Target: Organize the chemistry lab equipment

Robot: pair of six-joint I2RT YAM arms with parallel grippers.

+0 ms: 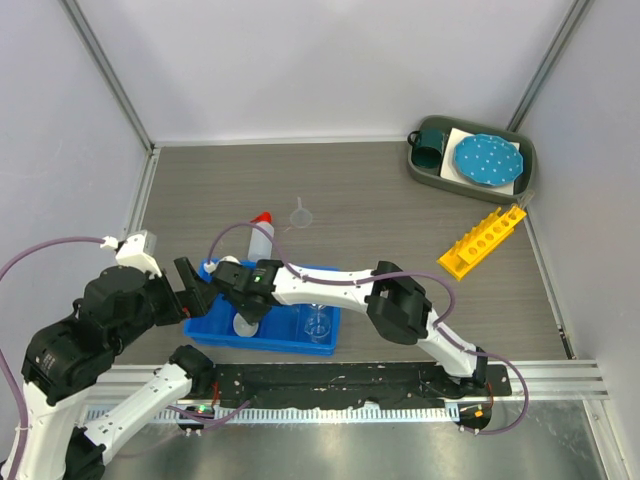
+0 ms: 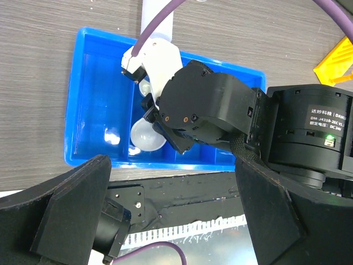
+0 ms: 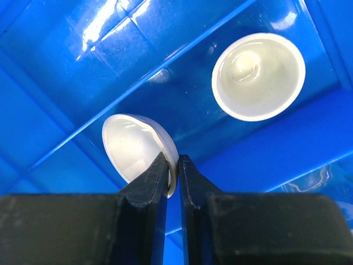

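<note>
At right gripper (image 3: 172, 165): clenched on rim of dish (image 3: 135, 146), thin edge nipped from both sides. Held tilted, bowl facing left of frame, low in tray (image 3: 83, 66). Rim pinch probably chosen for want of other purchase on so shallow a shape. Cannot tell whether touching the tray floor.

Upper right of same view: second dish (image 3: 258, 75), mouth up, lying flat, apart from the first. Both on same side of diagonal ridge (image 3: 182, 55) in the floor. Judged step: setting down beside its twin, like with like.

Further out, top view: beaker (image 1: 318, 322) at right end of tray. Bottle (image 1: 258, 245) lying just behind tray. Funnel (image 1: 301, 214) beyond it on table (image 1: 400, 200). Rack (image 1: 483, 240) well apart, right of centre. Last three judged not yet sorted.

At left gripper (image 2: 171, 187): released, jaws wide, nothing between. Hovering at tray's left end, probably to keep out of the working arm's way.
</note>
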